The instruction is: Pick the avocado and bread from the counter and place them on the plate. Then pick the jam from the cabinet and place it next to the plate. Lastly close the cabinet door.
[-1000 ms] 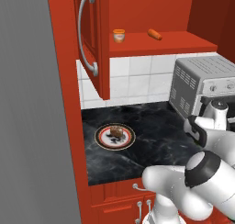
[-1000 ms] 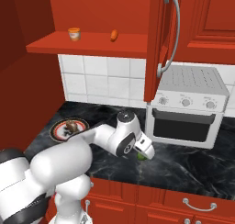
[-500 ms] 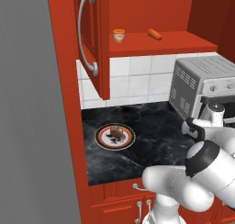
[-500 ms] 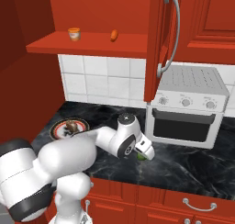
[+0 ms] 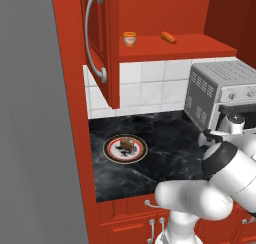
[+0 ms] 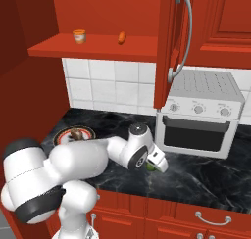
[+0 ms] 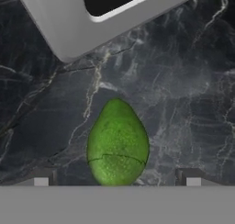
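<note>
Hand view has the end effector (image 7: 117,182) spread wide, grasping nothing, its fingertips (image 7: 41,178) flanking the avocado (image 7: 118,142) lying on the counter (image 7: 193,94); bread (image 5: 126,143) sits on the plate (image 5: 111,153) at far left.

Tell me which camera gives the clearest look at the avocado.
The hand view: the avocado lies whole on the counter between the open gripper's tips. The right base view shows a green sliver beneath the hand.
</note>
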